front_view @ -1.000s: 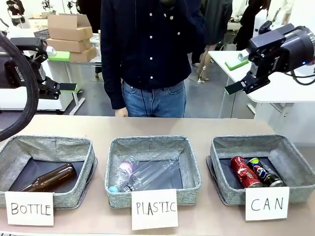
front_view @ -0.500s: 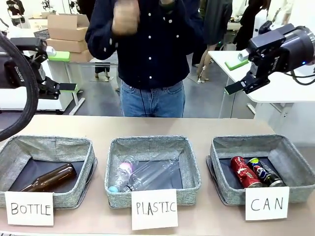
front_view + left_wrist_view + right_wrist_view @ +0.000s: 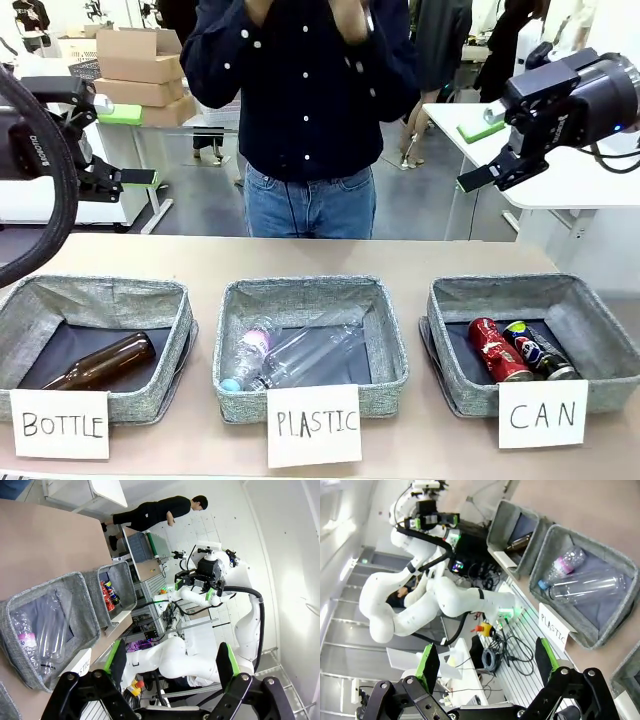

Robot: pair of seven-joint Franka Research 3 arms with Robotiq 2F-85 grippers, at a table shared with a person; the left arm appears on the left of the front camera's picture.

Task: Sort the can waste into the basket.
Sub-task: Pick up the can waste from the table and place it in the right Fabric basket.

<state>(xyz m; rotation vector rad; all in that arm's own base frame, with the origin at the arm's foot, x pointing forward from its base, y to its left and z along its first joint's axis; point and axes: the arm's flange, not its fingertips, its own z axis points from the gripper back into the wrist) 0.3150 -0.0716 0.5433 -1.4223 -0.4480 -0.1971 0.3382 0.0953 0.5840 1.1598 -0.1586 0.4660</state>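
Two cans lie side by side in the grey fabric basket (image 3: pixel 520 289) signed "CAN" at the table's right: a red can (image 3: pixel 497 350) and a black can (image 3: pixel 538 351) with coloured print. In the left wrist view that basket (image 3: pixel 123 578) shows farther off, with the red can (image 3: pixel 105 589) inside. My left gripper (image 3: pixel 127 146) hangs open high above the table's left end, holding nothing. High over the right end, my right gripper (image 3: pixel 480 154) is open and empty too. Both pairs of green-padded fingers stand wide apart in the wrist views: left gripper (image 3: pixel 171 662), right gripper (image 3: pixel 486 661).
The middle basket (image 3: pixel 312 291), signed "PLASTIC", holds clear plastic bottles (image 3: pixel 300 356). In the left one (image 3: pixel 98 290), signed "BOTTLE", lies a brown glass bottle (image 3: pixel 100 362). A person (image 3: pixel 305 100) stands at the far edge with both hands raised. Bare tabletop (image 3: pixel 300 255) lies behind the baskets.
One of the person's hands has risen from the side to the top of the picture. Both arms, the cans and the baskets have not moved.
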